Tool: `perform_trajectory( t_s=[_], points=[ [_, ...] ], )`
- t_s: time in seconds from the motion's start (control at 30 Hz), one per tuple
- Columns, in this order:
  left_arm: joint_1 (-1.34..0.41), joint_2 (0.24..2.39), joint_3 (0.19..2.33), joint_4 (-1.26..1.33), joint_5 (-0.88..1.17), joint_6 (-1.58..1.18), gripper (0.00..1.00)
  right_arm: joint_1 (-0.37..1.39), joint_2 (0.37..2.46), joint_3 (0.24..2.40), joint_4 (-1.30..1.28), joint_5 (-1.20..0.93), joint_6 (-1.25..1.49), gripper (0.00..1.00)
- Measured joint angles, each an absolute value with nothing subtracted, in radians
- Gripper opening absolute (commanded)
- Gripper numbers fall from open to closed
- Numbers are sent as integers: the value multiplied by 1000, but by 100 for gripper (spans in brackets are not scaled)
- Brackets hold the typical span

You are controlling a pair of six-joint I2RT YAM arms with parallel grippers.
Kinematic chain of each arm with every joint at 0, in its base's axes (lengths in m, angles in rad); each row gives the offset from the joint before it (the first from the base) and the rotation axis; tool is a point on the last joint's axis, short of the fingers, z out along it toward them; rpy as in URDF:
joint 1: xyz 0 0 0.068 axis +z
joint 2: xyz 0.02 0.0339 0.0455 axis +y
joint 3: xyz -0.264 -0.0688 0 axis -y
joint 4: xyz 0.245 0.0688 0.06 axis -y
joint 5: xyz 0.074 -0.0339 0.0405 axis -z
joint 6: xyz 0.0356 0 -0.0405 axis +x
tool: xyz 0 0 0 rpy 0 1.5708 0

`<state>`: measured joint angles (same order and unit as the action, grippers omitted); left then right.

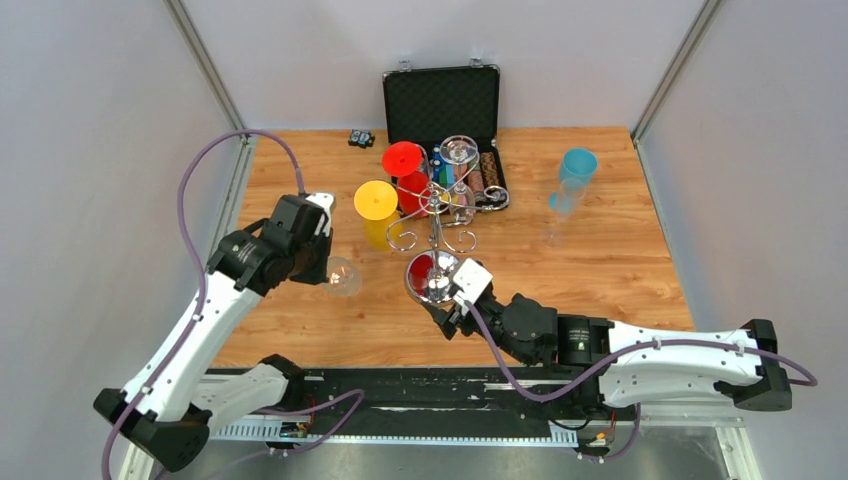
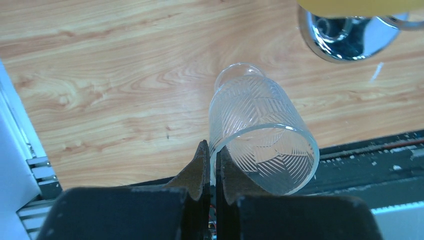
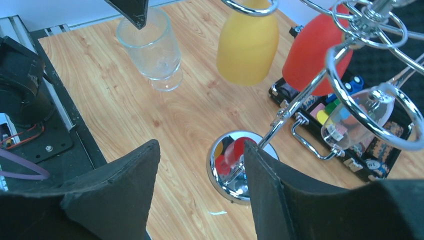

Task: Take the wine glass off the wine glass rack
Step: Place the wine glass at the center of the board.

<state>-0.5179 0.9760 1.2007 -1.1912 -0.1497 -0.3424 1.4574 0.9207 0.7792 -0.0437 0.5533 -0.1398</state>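
Note:
The chrome wine glass rack (image 1: 437,215) stands mid-table on its round mirrored base (image 3: 239,167). A yellow glass (image 1: 376,201), a red glass (image 1: 404,160) and a clear glass (image 1: 458,151) hang upside down from its wire arms. My left gripper (image 2: 212,154) is shut on the rim of a clear patterned wine glass (image 2: 257,132), held tilted low over the table left of the rack (image 1: 342,276). My right gripper (image 3: 200,150) is open and empty, right in front of the rack's base (image 1: 447,310).
An open black chip case (image 1: 441,105) stands behind the rack. A blue-bowled glass (image 1: 573,180) stands at the back right. A small dark object (image 1: 361,138) lies at the back edge. The black rail (image 1: 420,385) runs along the near edge.

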Motion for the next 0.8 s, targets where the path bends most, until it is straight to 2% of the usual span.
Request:
perform_trajectory(
  t_s=[0.33,0.8],
  points=[
    [-295,1148,1196,-1065,-115,-288,0,1454,826,799,-227,580,39,73],
    [-99,1451,1230,-916,-27,-291,0,1451,720,813,-392,532,182,74]
  ],
)
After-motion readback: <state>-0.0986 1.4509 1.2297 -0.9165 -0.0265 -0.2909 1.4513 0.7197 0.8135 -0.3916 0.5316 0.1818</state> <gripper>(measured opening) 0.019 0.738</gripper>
